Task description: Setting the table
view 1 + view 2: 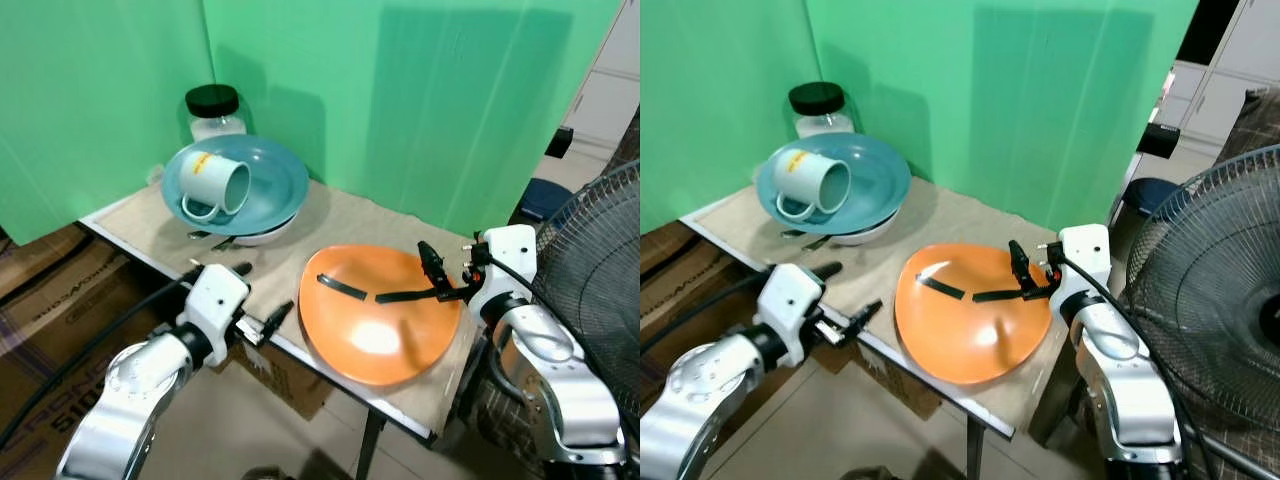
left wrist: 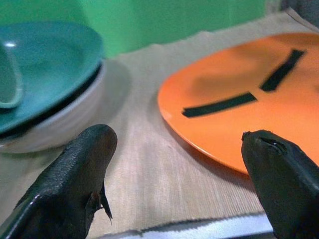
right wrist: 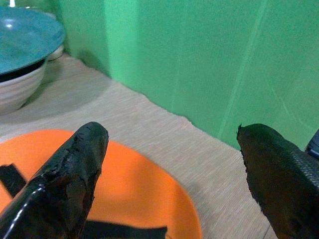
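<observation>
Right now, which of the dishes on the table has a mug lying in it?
The teal plate at the back, stacked on a white bowl, holds the mug on its side. The orange plate holds none.

Little text can be read for certain anywhere. The cup lying in the teal plate bears a small yellow mark, too small to read. The cardboard box under the bench shows large dark print that is only partly legible.
</observation>
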You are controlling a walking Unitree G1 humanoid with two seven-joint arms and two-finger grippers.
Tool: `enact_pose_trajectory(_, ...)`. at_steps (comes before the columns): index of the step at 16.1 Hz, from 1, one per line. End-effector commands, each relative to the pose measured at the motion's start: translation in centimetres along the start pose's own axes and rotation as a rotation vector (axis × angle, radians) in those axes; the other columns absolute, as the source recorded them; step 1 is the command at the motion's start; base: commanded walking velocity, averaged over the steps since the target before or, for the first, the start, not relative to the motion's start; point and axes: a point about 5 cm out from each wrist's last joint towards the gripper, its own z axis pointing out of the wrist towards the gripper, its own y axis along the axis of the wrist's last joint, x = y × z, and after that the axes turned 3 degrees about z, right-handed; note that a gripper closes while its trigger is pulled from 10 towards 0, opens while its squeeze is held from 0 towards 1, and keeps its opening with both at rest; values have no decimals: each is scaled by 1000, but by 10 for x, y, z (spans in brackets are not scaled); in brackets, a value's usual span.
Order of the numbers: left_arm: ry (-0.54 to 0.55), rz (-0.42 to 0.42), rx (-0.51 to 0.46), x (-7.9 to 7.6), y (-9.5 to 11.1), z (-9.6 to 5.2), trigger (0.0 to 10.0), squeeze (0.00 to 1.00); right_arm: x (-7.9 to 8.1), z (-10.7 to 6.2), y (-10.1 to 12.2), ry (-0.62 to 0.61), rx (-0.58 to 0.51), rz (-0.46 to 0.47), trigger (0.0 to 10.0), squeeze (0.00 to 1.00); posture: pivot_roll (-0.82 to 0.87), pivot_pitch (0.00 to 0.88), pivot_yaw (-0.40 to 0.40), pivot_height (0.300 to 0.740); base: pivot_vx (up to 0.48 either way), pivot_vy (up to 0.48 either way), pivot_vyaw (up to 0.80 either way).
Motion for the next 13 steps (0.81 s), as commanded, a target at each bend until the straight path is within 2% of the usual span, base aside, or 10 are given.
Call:
enact_pose_trajectory(1,-36,29,25,4,-8,6,10000,0,-3,-1,5,31,-23,5,10000,0,76,0,14,740,0,0,0)
enact_pose_trajectory(7,-72,32,57,4,-30,30,10000,0,-9,-5,6,39,-34,-6,10000,0,61,0,22,740,0,0,0)
enact_pose_trajectory(10,-90,46,82,5,-38,31,10000,0,-12,-7,6,50,-24,5,10000,0,61,0,22,740,0,0,0)
enact_pose_trajectory(13,-115,100,149,9,-52,29,10000,0,-19,-10,5,66,2,17,10000,0,60,0,24,740,0,0,0)
